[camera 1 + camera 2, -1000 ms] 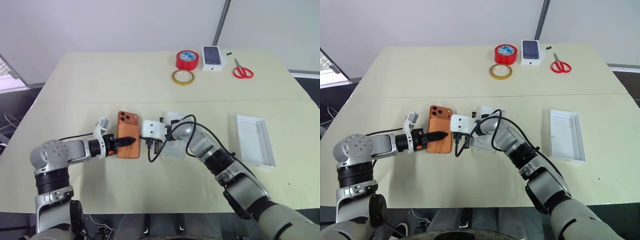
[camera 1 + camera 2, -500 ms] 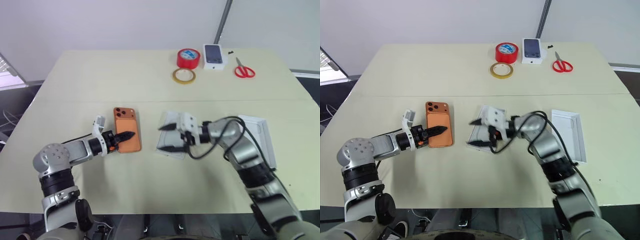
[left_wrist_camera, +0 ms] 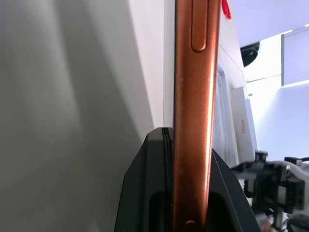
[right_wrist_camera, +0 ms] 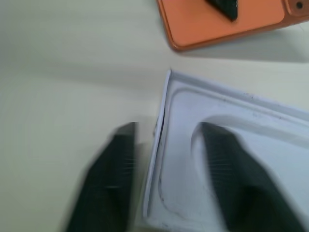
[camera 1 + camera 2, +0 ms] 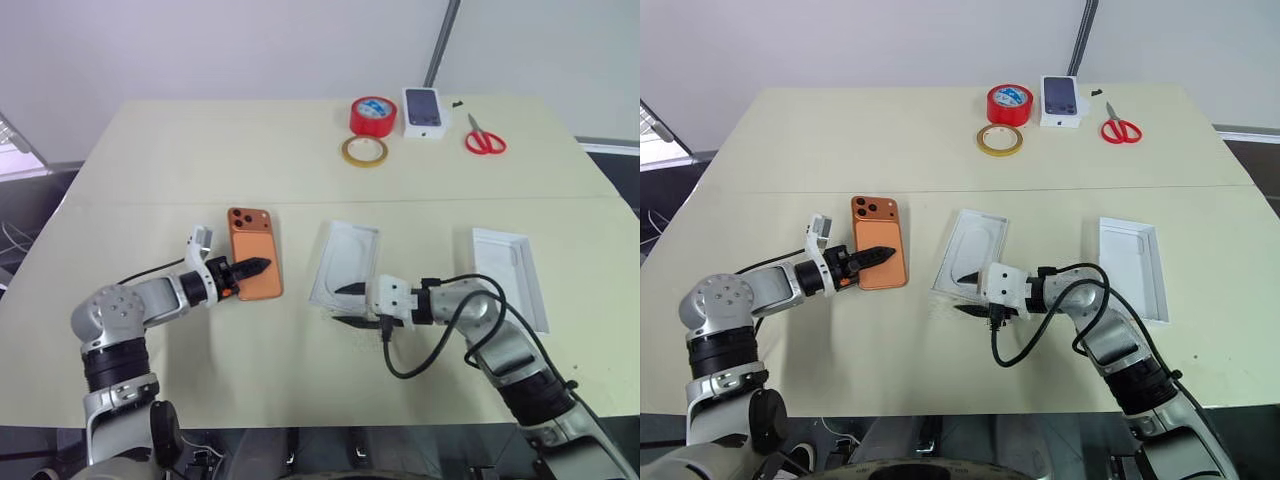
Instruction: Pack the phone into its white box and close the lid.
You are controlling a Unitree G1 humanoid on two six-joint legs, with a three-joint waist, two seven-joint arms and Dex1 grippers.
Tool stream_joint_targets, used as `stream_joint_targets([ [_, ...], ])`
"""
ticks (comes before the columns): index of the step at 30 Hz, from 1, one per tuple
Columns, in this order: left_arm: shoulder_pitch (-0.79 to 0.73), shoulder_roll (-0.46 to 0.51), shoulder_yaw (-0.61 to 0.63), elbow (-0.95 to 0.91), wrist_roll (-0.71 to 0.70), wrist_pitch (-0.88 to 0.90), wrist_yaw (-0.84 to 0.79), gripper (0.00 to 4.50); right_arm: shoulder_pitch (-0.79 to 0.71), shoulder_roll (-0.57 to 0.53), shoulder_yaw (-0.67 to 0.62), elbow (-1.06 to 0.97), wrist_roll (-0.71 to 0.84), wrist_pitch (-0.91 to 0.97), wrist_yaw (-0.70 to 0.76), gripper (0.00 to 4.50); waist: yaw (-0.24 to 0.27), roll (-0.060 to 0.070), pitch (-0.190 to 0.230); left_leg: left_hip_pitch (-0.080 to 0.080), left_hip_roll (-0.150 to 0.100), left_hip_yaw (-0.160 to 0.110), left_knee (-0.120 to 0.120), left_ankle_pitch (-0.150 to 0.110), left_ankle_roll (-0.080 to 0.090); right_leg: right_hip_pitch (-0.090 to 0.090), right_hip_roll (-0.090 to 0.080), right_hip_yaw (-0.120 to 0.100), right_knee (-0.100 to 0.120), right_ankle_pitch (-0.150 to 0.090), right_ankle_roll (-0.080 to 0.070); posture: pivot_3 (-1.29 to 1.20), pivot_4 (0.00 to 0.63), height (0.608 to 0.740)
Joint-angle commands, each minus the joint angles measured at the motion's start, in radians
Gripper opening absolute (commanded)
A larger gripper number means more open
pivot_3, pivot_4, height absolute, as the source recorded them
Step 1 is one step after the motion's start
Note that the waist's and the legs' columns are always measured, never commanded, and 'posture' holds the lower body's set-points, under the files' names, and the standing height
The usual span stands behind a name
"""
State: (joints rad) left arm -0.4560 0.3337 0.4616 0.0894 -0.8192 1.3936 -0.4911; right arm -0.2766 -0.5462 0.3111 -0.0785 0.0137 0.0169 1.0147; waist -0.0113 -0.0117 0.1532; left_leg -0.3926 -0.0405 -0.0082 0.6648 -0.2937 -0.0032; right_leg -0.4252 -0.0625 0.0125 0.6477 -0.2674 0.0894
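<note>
Sideways, phone edge in left claw

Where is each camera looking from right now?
Head pair: forward and down over the table; both arms show.
Left wrist: along the left gripper, shut on the phone's edge.
Right wrist: along the open right gripper, straddling the insert's wall.
Shared: every view catches the phone.

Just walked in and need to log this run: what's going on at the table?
A two-armed robot is packing a phone. Its left gripper is shut on the orange phone, which lies back-up on the table. Its right gripper straddles the near edge of a thin white insert, jaws apart. A shallow white box waits to the right, holding no phone.
</note>
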Motion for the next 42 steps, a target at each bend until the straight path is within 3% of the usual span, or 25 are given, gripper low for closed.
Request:
stream_joint_targets([
  [1,-0.021,0.019,-0.003,-0.007,-0.025,-0.019,-0.020,0.00,0.002,0.006,-0.005,-0.007,0.002,-0.029,-0.017,0.50,-0.001,0.000,0.000,0.000,0.000,0.000,0.000,0.000,0.000,0.000,0.000,0.000,0.000,0.000,0.000,0.00,0.150,0.740],
  [5,-0.024,0.027,-0.009,0.000,-0.028,-0.019,-0.025,0.00,0.001,0.008,0.000,0.003,0.009,-0.035,-0.014,0.50,-0.001,0.000,0.000,0.000,0.000,0.000,0.000,0.000,0.000,0.000,0.000,0.000,0.000,0.000,0.000,0.00,0.150,0.740],
  [7,-0.036,0.012,-0.001,0.002,-0.036,-0.010,-0.010,0.00,-0.005,0.011,0.009,0.011,0.007,-0.035,-0.008,0.00,0.000,0.000,0.000,0.000,0.000,0.000,0.000,0.000,0.000,0.000,0.000,0.000,0.000,0.000,0.000,0.00,0.150,0.740],
  [8,-0.041,0.006,0.003,0.003,-0.040,-0.005,-0.004,0.00,-0.006,0.011,0.010,0.013,0.006,-0.036,-0.007,0.00,0.000,0.000,0.000,0.000,0.000,0.000,0.000,0.000,0.000,0.000,0.000,0.000,0.000,0.000,0.000,0.00,0.150,0.740],
  [16,-0.191,-0.179,0.152,-0.022,-0.139,0.093,0.194,0.00,-0.078,0.067,0.051,0.060,-0.053,-0.034,-0.047,0.00,-0.005,-0.003,0.002,0.000,0.000,0.000,0.001,0.000,0.000,0.000,0.001,0.000,0.001,0.000,0.000,0.00,0.150,0.740],
  [19,-0.200,-0.221,0.156,-0.056,-0.169,0.106,0.228,0.00,-0.086,0.089,0.047,0.052,-0.013,0.013,-0.032,0.00,-0.005,-0.003,0.002,0.000,0.000,0.000,0.001,0.001,-0.001,0.000,0.001,0.000,0.001,0.000,0.000,0.00,0.150,0.740],
  [22,-0.182,-0.269,0.139,-0.060,-0.168,0.113,0.266,0.00,-0.086,0.084,0.034,0.024,0.013,0.048,-0.013,1.00,-0.001,-0.004,0.002,0.000,0.000,0.000,0.001,0.001,-0.001,0.000,0.001,0.000,0.002,0.000,0.000,0.00,0.150,0.740],
  [26,-0.153,-0.296,0.098,-0.071,-0.166,0.126,0.272,0.00,-0.073,0.064,-0.012,-0.058,0.079,0.108,0.004,2.85,0.000,-0.004,0.002,0.000,0.000,0.000,0.001,0.001,-0.001,0.000,0.001,0.000,0.002,0.000,0.000,0.00,0.150,0.740],
  [32,-0.147,-0.289,0.045,-0.047,-0.157,0.130,0.255,0.00,-0.015,-0.075,-0.128,-0.180,0.210,0.242,0.077,2.85,0.003,-0.005,0.003,0.000,0.000,0.000,0.002,0.001,-0.001,0.000,0.001,0.000,0.001,0.000,0.000,0.00,0.150,0.740],
  [35,-0.146,-0.270,-0.001,-0.024,-0.138,0.119,0.239,0.00,0.011,-0.176,-0.140,-0.151,0.163,0.215,0.103,2.85,0.004,-0.005,0.003,0.000,-0.001,0.000,0.002,0.000,0.000,0.001,0.001,0.000,0.001,0.000,0.000,0.00,0.150,0.740],
  [38,-0.151,-0.259,-0.029,-0.003,-0.136,0.096,0.216,0.00,-0.010,-0.185,-0.165,-0.099,0.160,0.205,0.067,2.85,-0.002,-0.005,0.003,0.000,0.000,0.000,0.001,0.000,0.000,0.001,0.001,0.000,0.001,0.000,0.000,0.00,0.150,0.740],
  [42,-0.173,-0.235,-0.052,0.031,-0.119,0.079,0.207,1.76,-0.044,-0.162,-0.170,-0.065,0.142,0.186,0.021,2.92,-0.001,-0.005,0.003,0.000,0.000,0.000,0.001,0.001,-0.001,0.000,0.001,0.000,0.001,0.000,0.000,0.00,0.150,0.740],
])
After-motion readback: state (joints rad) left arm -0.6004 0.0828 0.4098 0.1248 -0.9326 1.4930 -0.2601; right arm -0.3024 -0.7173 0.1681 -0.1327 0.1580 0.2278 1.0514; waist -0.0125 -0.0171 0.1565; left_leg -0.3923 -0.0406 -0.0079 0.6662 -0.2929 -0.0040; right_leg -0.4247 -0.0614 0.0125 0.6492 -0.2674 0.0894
